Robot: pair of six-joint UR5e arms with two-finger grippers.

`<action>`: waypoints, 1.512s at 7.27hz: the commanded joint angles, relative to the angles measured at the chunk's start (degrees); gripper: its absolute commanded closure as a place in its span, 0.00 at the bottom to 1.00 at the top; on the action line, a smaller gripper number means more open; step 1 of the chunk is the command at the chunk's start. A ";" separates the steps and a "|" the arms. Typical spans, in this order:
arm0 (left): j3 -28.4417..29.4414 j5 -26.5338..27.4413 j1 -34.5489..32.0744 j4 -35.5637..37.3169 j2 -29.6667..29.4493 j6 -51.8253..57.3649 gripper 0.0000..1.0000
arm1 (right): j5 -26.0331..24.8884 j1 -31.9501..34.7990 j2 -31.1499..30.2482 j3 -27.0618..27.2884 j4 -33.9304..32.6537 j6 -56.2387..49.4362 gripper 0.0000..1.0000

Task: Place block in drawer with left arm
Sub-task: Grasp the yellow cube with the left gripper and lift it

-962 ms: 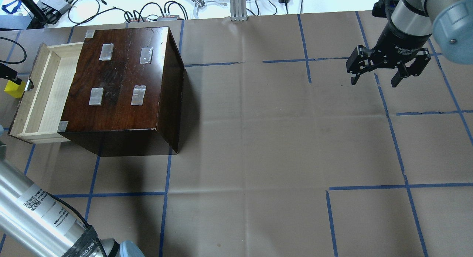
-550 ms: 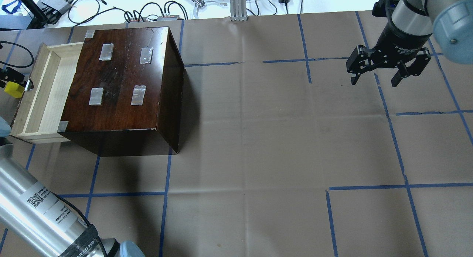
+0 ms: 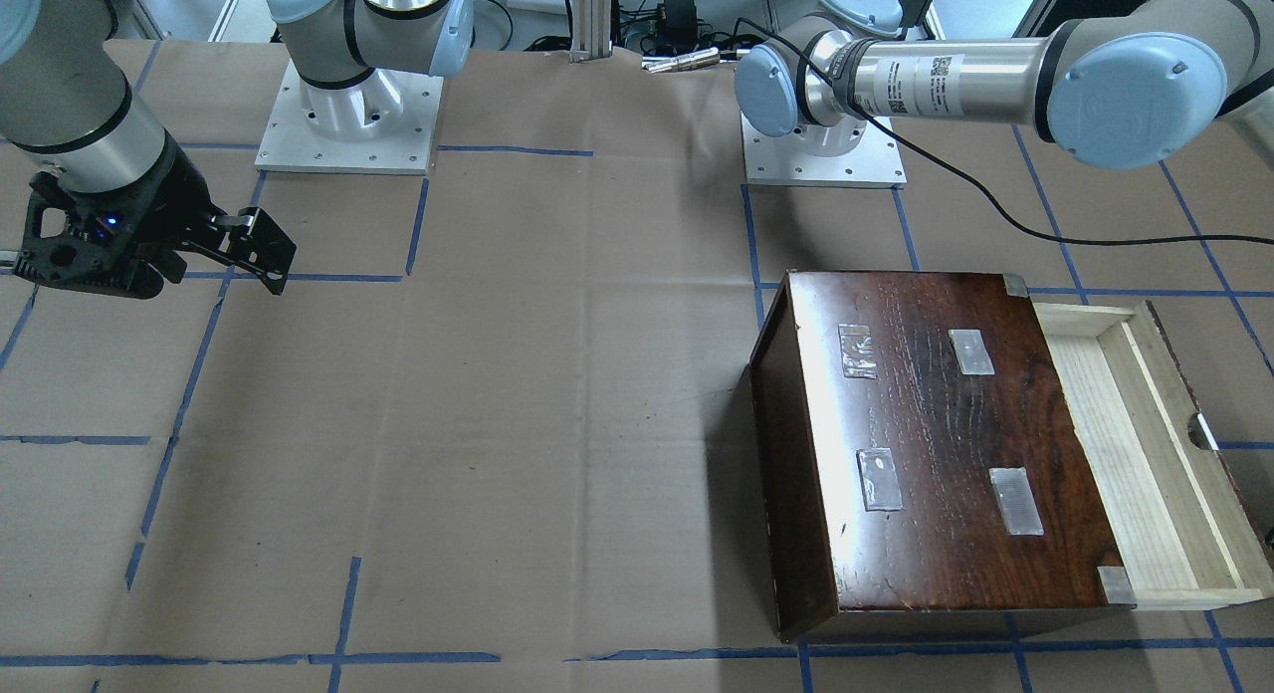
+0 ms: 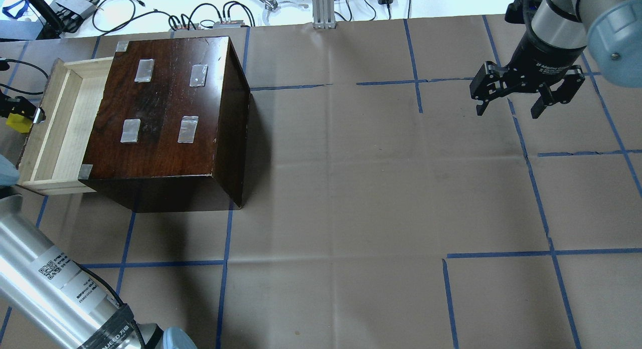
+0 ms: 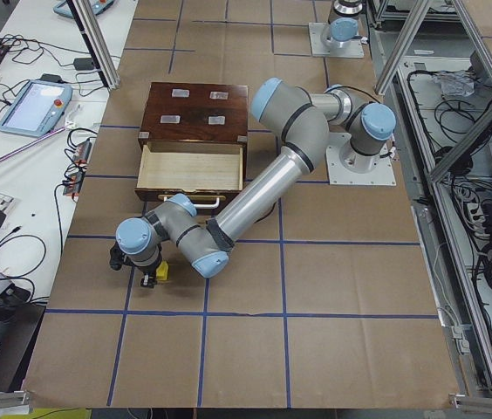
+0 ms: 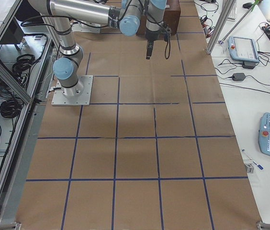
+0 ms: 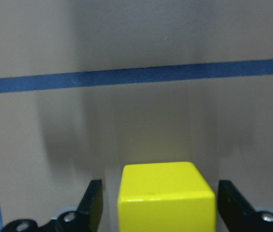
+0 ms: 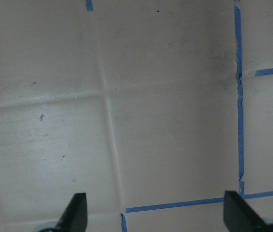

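Left gripper (image 7: 158, 200) jaws stand apart astride the block (image 7: 165, 193), not clamped on it, above the brown paper-covered table (image 7: 136, 125) marked with blue tape lines (image 7: 136, 75).

Stretched out long and low, left gripper (image 7: 159, 189) pointing straight down, fingers spread wide. Right gripper (image 4: 507, 112) hovering, fingers parted too.

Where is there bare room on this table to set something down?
Bare paper runs from the dark box across to the right gripper. The open drawer is empty. It is crowded only beyond the drawer front, where the left gripper straddles the block.
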 commanded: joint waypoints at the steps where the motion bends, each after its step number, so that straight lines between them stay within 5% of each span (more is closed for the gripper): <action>1: 0.58 -0.02 -0.14 -0.93 1.14 0.07 0.90 | 0.00 0.00 0.00 0.00 0.00 -0.04 0.00; 5: -5.89 1.12 -1.10 -15.87 19.64 -0.46 1.00 | 0.00 0.00 0.00 0.00 0.00 -0.04 0.00; 9: -29.33 0.95 -8.30 -14.92 39.09 -9.48 1.00 | 0.00 0.00 0.00 0.00 0.00 0.05 0.00; 11: -37.36 0.77 -10.77 -14.74 40.09 -13.80 1.00 | 0.00 0.00 0.00 0.00 0.00 0.05 0.00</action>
